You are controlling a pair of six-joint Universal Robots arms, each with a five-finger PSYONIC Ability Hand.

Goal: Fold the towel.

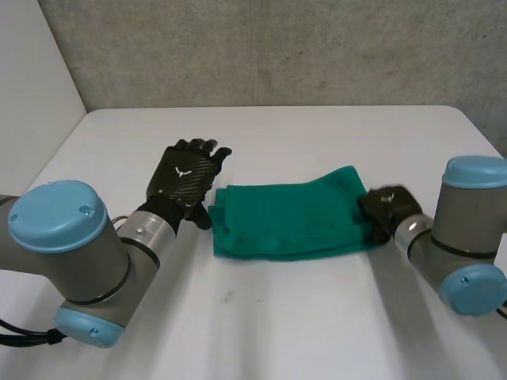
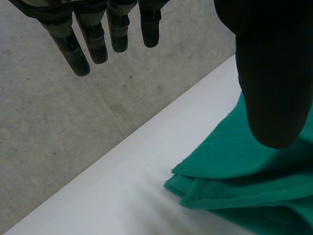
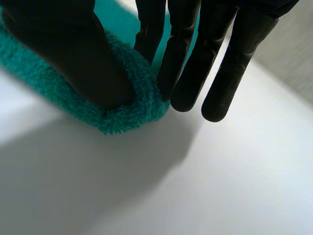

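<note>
The towel [image 1: 289,220] is lying on the bench [image 1: 269,324] in stacked layers, so at least one fold is judged complete. Any further fold, and the release, are judged outstanding. The left hand [image 1: 184,178] is hovering just beside one end, its fingers [image 2: 98,44] straight and holding nothing. The right hand [image 1: 386,210] is pinching the opposite end between its thumb and fingers [image 3: 183,58].

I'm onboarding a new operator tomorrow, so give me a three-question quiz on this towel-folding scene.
1. True or false: the left robot hand grips the green towel.
2. Which robot hand pinches the towel's edge? A) left B) right
3. Fill in: the towel lies on a white ____.

Key:
1. False. Its fingers are straight, and it is beside the towel.
2. B. The right robot hand pinches it, thumb against fingers.
3. table
</note>
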